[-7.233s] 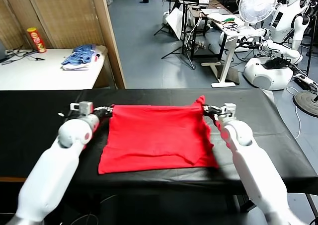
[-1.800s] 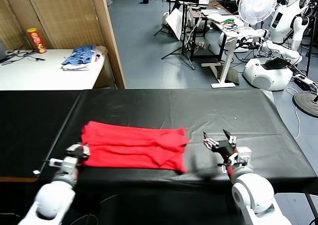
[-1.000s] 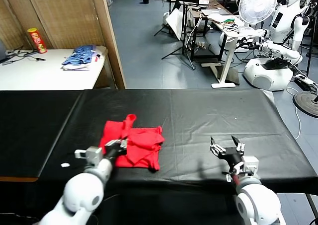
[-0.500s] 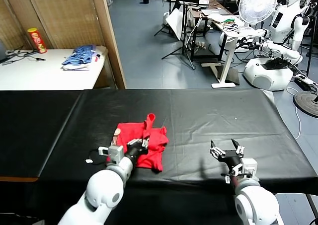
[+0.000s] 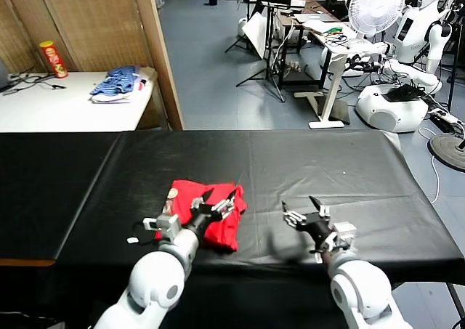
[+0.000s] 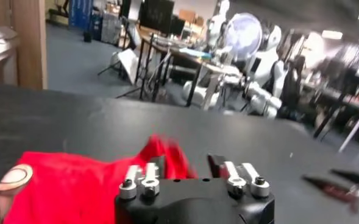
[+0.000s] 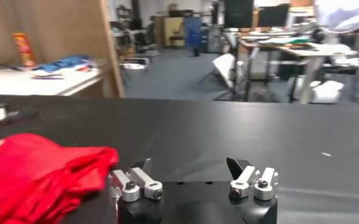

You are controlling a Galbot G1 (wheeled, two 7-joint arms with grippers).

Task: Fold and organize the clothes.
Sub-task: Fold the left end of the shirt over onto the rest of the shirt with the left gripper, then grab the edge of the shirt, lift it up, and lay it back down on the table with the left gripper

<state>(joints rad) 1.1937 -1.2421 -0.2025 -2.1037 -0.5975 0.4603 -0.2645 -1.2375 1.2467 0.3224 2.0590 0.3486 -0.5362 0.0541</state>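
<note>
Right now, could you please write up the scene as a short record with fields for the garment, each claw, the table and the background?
garment: bright red cotton T-shirt, folded into a small bundle, lying on the table
left claw: open, over the bundle's right part, gripping nothing
right claw: open, empty, above bare cloth to the right of the bundle
table: black cloth-covered table
background: blue-and-white pile of fabric on a white side table
</note>
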